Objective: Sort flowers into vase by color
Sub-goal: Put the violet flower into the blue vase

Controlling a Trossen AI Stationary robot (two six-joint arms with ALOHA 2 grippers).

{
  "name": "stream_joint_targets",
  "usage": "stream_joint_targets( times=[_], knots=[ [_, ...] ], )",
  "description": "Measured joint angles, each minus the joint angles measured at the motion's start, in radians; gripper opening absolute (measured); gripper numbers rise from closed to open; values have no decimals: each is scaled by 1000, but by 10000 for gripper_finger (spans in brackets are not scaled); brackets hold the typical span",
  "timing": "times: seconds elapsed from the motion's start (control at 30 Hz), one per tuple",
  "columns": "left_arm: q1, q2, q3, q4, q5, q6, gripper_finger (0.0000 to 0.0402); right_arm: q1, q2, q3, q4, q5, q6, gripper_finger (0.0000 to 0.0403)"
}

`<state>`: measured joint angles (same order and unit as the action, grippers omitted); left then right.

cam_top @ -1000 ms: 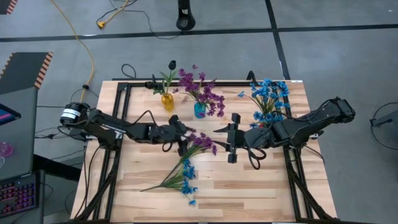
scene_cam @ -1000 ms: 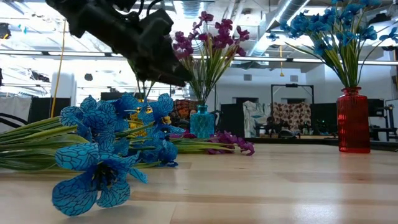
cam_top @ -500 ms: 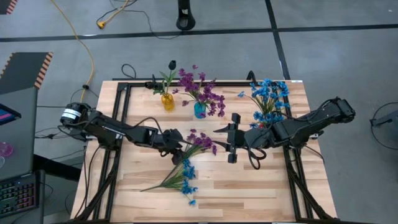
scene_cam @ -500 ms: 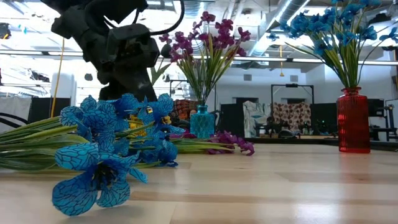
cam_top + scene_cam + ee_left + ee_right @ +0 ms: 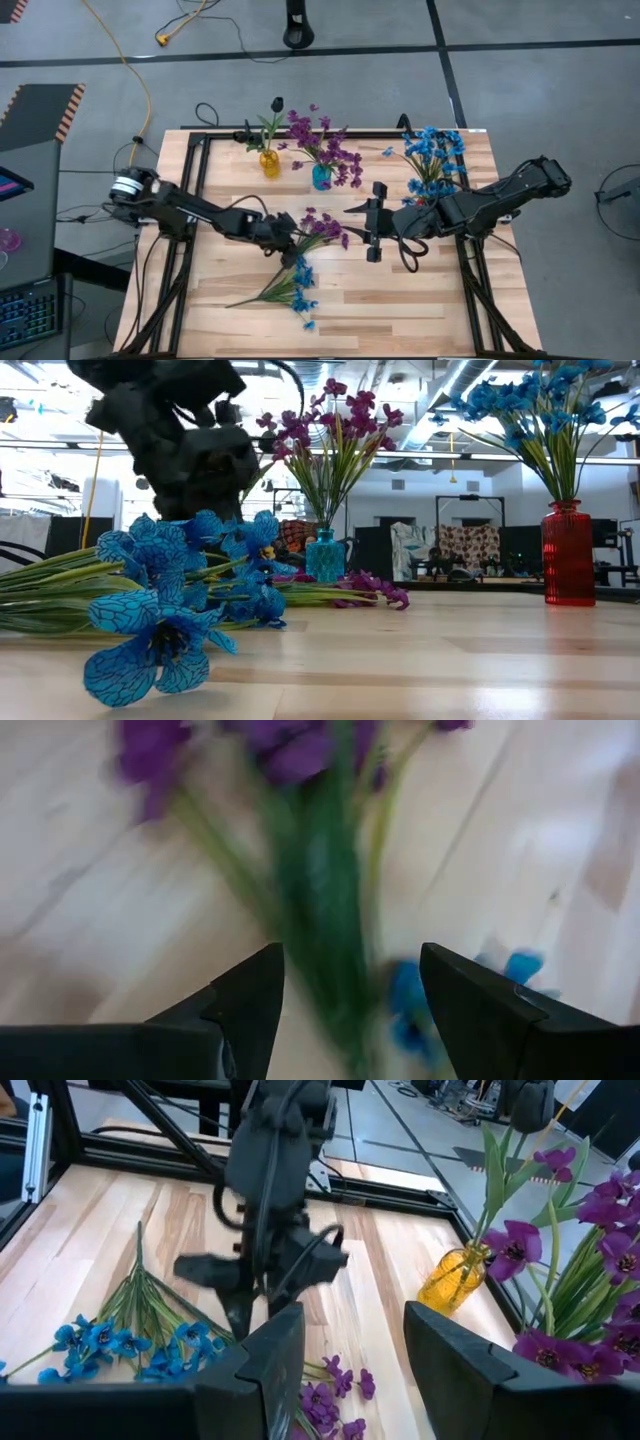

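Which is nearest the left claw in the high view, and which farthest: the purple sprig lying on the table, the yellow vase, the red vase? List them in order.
Measured from the left claw:
1. Purple sprig, lying right beside the claw, mid-table.
2. Yellow vase, at the back edge.
3. Red vase, far across on the right arm's side.

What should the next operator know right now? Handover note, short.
Left gripper: open, down over the stems of the loose purple sprig at mid-table, holding nothing.
Right gripper: open, empty, waiting just right of the purple sprig's blossoms.
Done: dark flower in the yellow vase, purple flowers in the teal vase, blue flowers in the red vase at the table's far right.
Left: the purple sprig, then the loose blue sprig lying nearer the front edge, both flat on the table.
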<state>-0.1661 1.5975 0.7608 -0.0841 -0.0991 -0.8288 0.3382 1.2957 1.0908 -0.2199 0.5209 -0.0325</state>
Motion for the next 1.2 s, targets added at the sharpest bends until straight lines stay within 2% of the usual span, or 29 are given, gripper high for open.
stream_joint_targets(
  times=[0.3,0.37,0.63,0.77,0.93,1.2],
  knots=[
    [0,128,112,-19,40,46,222,3,0,0,-18,-4,14,198],
    [0,152,131,-81,39,46,222,4,0,0,-20,-6,14,198],
    [-2,203,195,-152,20,47,222,4,0,0,-29,-22,17,198],
    [-4,209,227,-232,-23,47,217,4,0,0,-31,-23,17,198],
    [-1,211,248,-298,-91,47,178,4,0,0,-31,-23,17,198],
    [15,211,249,-330,-99,47,88,4,0,0,-31,-23,16,198]
  ],
)
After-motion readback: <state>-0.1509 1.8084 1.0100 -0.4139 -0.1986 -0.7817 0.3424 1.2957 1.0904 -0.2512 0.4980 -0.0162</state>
